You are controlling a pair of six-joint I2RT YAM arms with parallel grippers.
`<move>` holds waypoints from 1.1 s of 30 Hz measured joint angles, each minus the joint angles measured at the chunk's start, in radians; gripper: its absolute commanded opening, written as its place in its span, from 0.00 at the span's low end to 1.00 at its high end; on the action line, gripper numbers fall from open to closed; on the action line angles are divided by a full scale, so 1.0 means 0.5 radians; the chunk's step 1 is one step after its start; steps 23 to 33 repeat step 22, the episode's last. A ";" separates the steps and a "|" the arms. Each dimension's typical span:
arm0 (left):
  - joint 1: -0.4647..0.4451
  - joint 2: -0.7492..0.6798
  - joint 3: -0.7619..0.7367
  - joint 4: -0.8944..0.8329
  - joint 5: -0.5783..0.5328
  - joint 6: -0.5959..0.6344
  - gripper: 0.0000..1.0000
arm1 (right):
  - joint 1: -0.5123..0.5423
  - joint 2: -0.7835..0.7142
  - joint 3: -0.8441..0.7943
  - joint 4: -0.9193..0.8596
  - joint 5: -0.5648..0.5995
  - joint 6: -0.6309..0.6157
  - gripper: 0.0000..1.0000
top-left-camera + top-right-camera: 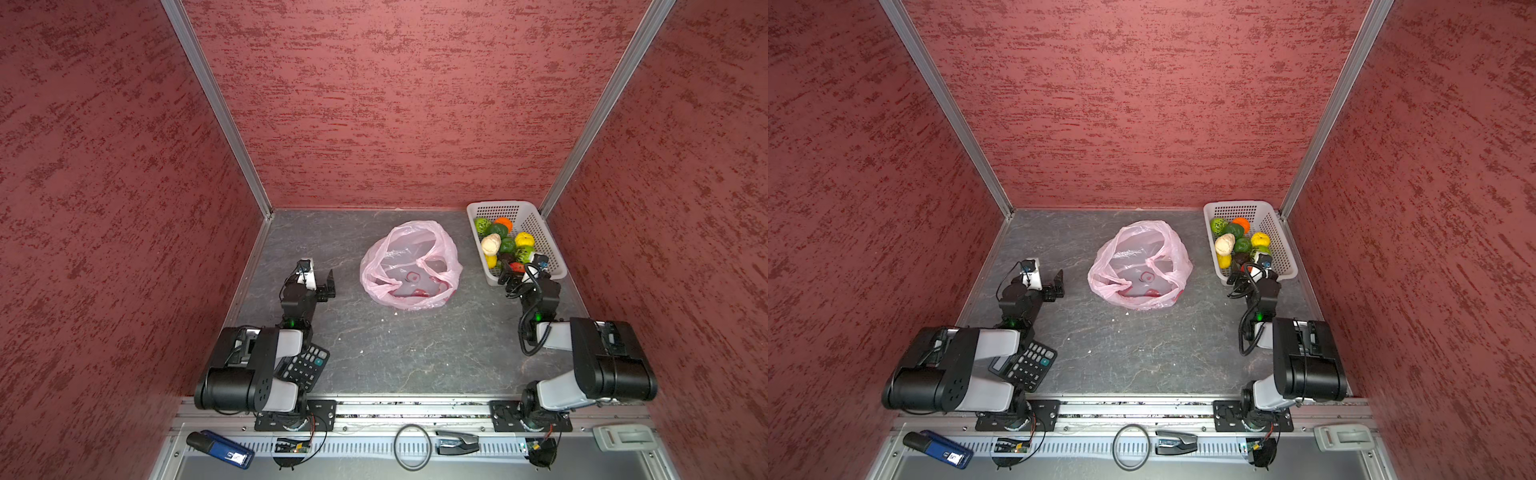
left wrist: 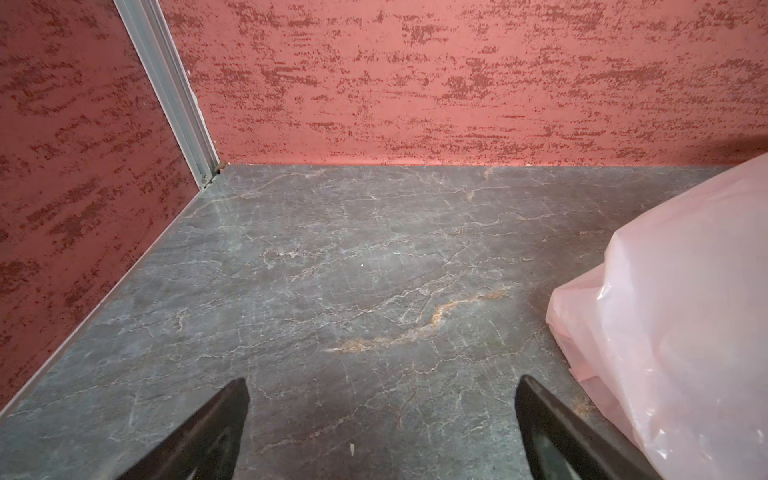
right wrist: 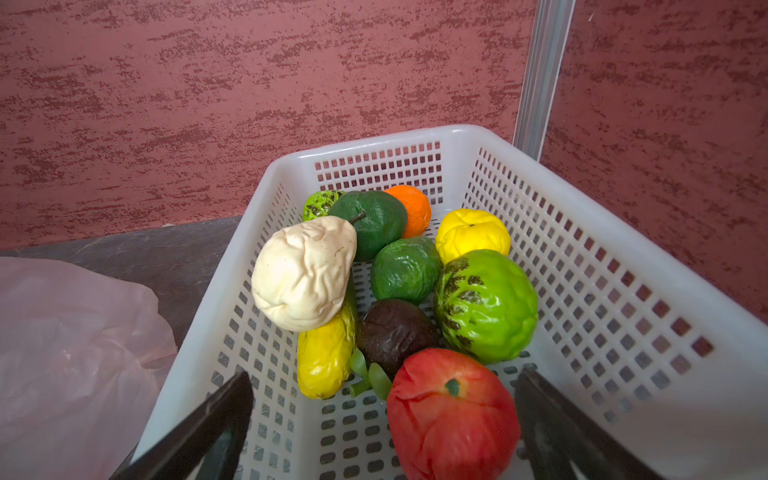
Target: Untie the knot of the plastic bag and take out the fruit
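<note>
Thin glossy film plastic bag [image 1: 411,266]; perforated white plastic basket [image 3: 602,257]; matt veined stone-look tabletop [image 2: 332,270]

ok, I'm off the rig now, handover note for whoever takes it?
Left gripper: open, holding nothing, over bare table beside the plastic bag.
Right gripper: open, over the near end of the white basket, jaws either side of the red fruit, not gripping.
Done: bag's mouth gapes mid-table, handle loops untied; fruit pile sits in the basket.
To do: red shapes inside the bag could be print or a last piece, cannot tell; check, then retract.
</note>
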 measured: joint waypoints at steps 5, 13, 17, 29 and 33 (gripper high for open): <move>0.000 0.127 0.002 0.085 -0.001 0.000 1.00 | 0.006 0.051 -0.055 0.158 -0.015 -0.016 0.99; 0.002 0.125 0.045 0.104 -0.002 0.000 1.00 | 0.012 0.078 -0.124 0.307 -0.024 -0.024 0.99; 0.002 0.125 0.051 0.101 -0.002 0.000 1.00 | 0.012 0.081 -0.123 0.310 -0.025 -0.025 0.99; 0.002 0.125 0.051 0.101 -0.002 0.000 1.00 | 0.012 0.081 -0.123 0.309 -0.027 -0.026 0.99; 0.002 0.125 0.051 0.101 -0.002 0.000 1.00 | 0.012 0.081 -0.123 0.309 -0.027 -0.026 0.99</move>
